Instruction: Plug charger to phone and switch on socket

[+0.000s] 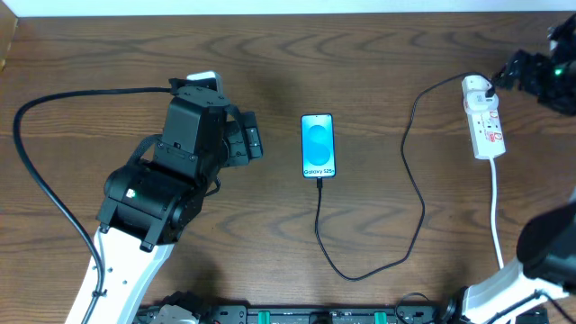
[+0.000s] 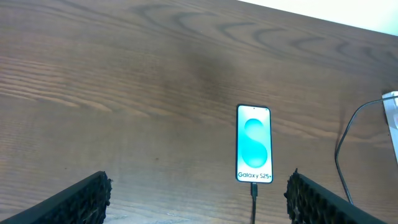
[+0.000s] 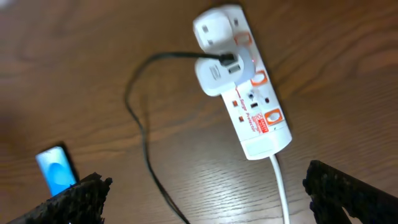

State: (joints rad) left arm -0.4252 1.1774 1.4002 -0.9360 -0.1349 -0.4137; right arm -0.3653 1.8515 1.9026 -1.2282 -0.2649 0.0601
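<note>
The phone (image 1: 318,146) lies flat mid-table, its cyan screen lit, and also shows in the left wrist view (image 2: 254,144) and small in the right wrist view (image 3: 55,169). The black charger cable (image 1: 416,193) has its tip in the phone's near end and runs in a loop to the white adapter on the socket (image 1: 483,117). The socket (image 3: 249,93) lies at the right with red markings. My left gripper (image 2: 196,202) is open and empty, left of the phone. My right gripper (image 3: 202,193) is open and empty, above the socket's far end.
The socket's white cord (image 1: 496,207) runs toward the table's front edge at the right. A black arm cable (image 1: 36,171) curves across the left side. The wooden table (image 1: 270,54) ends at a pale back edge.
</note>
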